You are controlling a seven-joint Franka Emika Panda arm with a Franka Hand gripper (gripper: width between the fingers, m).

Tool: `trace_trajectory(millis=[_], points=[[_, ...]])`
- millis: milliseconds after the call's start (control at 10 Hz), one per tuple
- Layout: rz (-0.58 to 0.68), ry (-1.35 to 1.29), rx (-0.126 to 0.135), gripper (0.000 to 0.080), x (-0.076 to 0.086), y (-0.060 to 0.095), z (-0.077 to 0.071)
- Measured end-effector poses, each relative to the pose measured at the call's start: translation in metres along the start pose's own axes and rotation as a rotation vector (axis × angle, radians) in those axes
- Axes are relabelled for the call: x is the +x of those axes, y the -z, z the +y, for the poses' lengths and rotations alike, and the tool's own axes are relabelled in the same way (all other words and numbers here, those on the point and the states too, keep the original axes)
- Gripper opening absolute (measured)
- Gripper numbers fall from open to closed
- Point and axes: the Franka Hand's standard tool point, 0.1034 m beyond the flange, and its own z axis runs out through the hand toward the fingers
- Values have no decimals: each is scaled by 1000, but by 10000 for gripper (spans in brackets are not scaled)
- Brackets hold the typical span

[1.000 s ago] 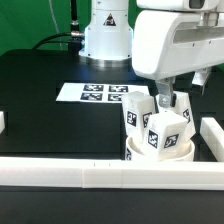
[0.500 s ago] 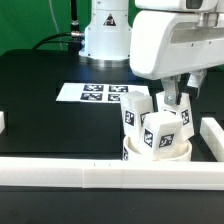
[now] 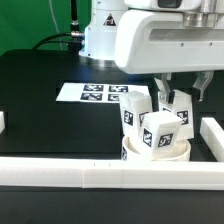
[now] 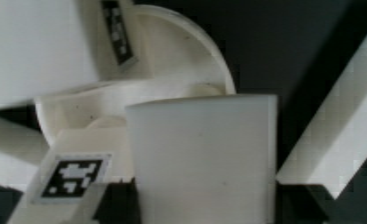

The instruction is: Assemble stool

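Here's the stool, part-built, down at the near edge of the black worktop. The seat is a round white rimmed disc lying with its rim up, and short blocky white legs stand out of it, each carrying black-and-white square tags. The front leg leans a little, its tag facing the camera. The left leg stands behind it, toward the exterior view's left. A third leg rises at the back on the exterior view's right.

The end effector is down on that back leg, its dark fingers either side of the top of it, closed against the block and gripping it. From the wrist view, a big pale block fills the foreground, the curved seat rim sweeps behind it, and two tags show on neighbouring legs.

Around it: the marker board lies flat just behind the stool, toward the exterior view's left. A long white rail runs across the front, touching or just in front of the seat. A second rail piece sits close on the exterior view's right, hemming the stool in. The arm's white body crowds overhead.
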Motion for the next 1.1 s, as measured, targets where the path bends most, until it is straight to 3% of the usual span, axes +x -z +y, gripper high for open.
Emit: trace_trajectory(millis=[500,1100], points=[[2,-670,6,335,2,-1,-14],[5,-1025,24,337,4,-2,-16]])
